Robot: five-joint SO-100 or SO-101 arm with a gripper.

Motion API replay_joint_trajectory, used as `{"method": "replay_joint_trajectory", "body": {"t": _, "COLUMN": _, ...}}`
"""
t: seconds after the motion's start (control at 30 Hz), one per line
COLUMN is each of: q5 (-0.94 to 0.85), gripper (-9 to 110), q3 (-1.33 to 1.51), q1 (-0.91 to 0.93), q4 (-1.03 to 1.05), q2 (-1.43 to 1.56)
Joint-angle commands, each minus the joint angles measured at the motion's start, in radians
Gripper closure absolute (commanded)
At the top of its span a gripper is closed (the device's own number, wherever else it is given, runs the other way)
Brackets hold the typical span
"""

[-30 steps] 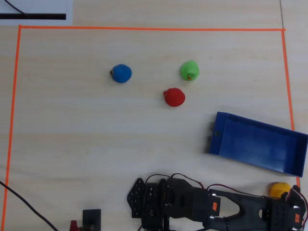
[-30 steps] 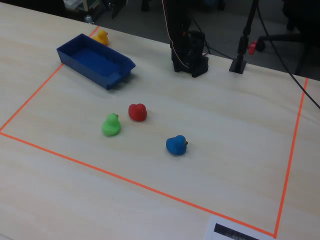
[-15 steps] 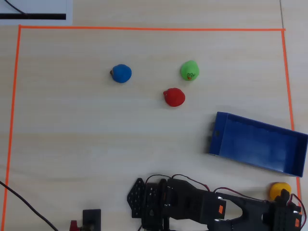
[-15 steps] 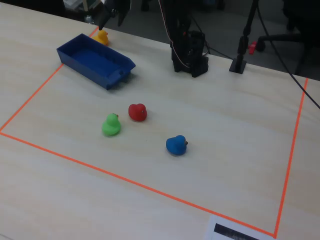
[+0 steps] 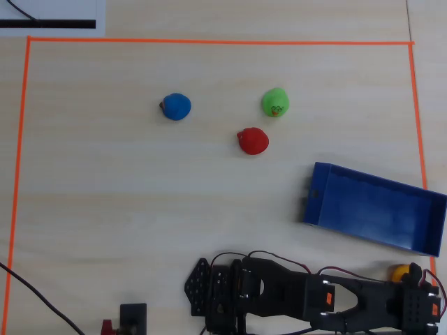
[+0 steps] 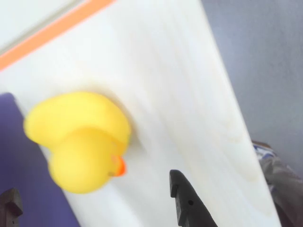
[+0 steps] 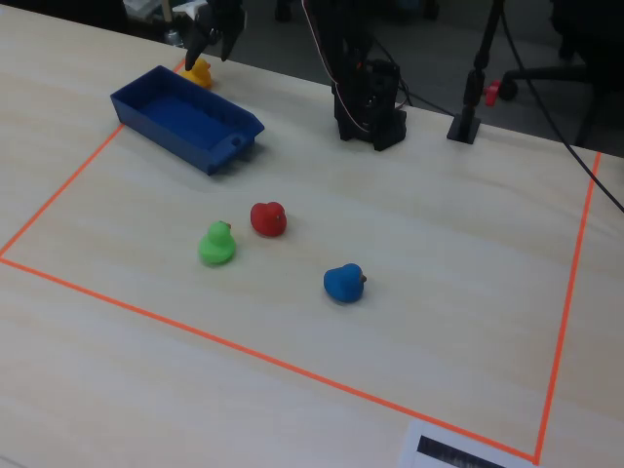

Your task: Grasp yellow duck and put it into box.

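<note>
Two jaws spread apart, empty, poised over yellow duck [image 6: 80, 139] beside box [image 5: 377, 209]

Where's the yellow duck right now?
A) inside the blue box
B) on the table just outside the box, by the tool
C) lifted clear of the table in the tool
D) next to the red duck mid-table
B. The yellow duck sits on the table beside the blue box, not in it; the wrist view shows it resting on the wood with the tool open around it, fingers not touching it.
</note>
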Motion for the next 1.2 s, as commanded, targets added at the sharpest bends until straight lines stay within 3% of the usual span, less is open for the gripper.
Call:
{"method": "replay_joint_trajectory", "body": {"t": 0.0, "q5": 0.015, "gripper": 61, "q3": -0.127, "q1": -0.025, "q4": 0.003, "q2": -0.026}}
{"method": "replay_joint_trajectory", "body": {"t": 0.8, "q5": 0.031, "gripper": 64, "q3": -0.489, "q1": -0.06, "q4": 0.149, "q2": -0.345}}
{"method": "replay_joint_trajectory", "body": {"t": 1.03, "q5": -0.002, "gripper": 77, "q3": -0.604, "q1": -0.086, "q4": 0.204, "q2": -0.417}}
{"method": "replay_joint_trajectory", "body": {"t": 1.17, "q5": -0.018, "gripper": 95, "q3": -0.614, "q1": -0.098, "q4": 0.209, "q2": -0.425}}
